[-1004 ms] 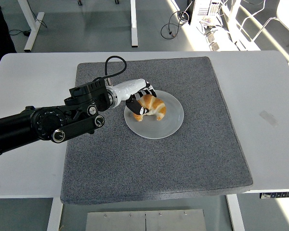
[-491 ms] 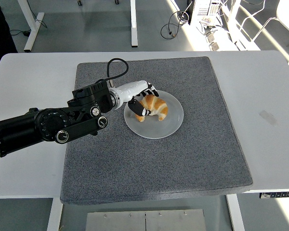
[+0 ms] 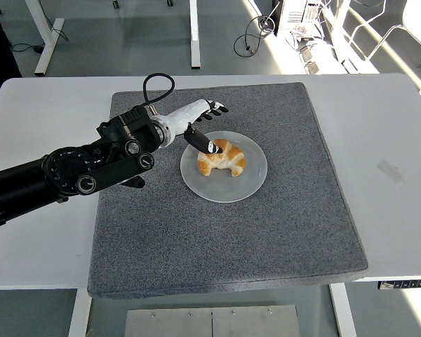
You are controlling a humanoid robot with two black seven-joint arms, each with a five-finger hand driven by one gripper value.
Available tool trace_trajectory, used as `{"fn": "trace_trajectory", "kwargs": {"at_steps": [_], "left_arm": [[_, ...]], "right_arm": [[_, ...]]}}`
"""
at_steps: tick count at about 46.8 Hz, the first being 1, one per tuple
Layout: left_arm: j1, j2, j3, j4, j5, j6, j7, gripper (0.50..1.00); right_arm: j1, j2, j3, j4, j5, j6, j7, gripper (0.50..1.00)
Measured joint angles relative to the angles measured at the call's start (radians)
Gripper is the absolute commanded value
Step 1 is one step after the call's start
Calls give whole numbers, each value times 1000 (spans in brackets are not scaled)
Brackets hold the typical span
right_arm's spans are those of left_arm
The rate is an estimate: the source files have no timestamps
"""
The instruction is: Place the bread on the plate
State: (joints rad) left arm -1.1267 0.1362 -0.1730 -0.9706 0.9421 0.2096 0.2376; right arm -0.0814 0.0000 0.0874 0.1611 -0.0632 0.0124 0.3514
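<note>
A golden croissant [image 3: 223, 157] lies on the round white plate [image 3: 224, 185], a little left of its middle. My left hand [image 3: 205, 125] hovers over the plate's upper-left rim with its fingers spread and nothing in them. Its thumb [image 3: 202, 142] points down toward the croissant's left end, close to it or just touching. The black left arm [image 3: 70, 175] comes in from the left edge. The right arm is out of view.
The plate sits on a large grey mat [image 3: 281, 232] covering the middle of the white table [image 3: 393, 140]. Table legs and cables stand on the floor beyond the far edge.
The left hand has let go of the croissant and lifted up and back toward the far left, fingers spreading. The croissant now rests on the plate by itself.
</note>
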Motion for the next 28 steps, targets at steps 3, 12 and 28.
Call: {"fn": "trace_trajectory", "kwargs": {"at_steps": [3, 12, 28], "left_arm": [[1, 1, -16, 17, -24, 54, -3, 892], [18, 16, -96, 24, -185, 126, -62, 892], [85, 68, -258, 62, -349, 184, -224, 892]], "right_arm": [[0, 0, 0, 0, 0, 0, 0, 1000], [0, 0, 0, 0, 0, 0, 0, 1000], [0, 0, 0, 0, 0, 0, 0, 1000]]}}
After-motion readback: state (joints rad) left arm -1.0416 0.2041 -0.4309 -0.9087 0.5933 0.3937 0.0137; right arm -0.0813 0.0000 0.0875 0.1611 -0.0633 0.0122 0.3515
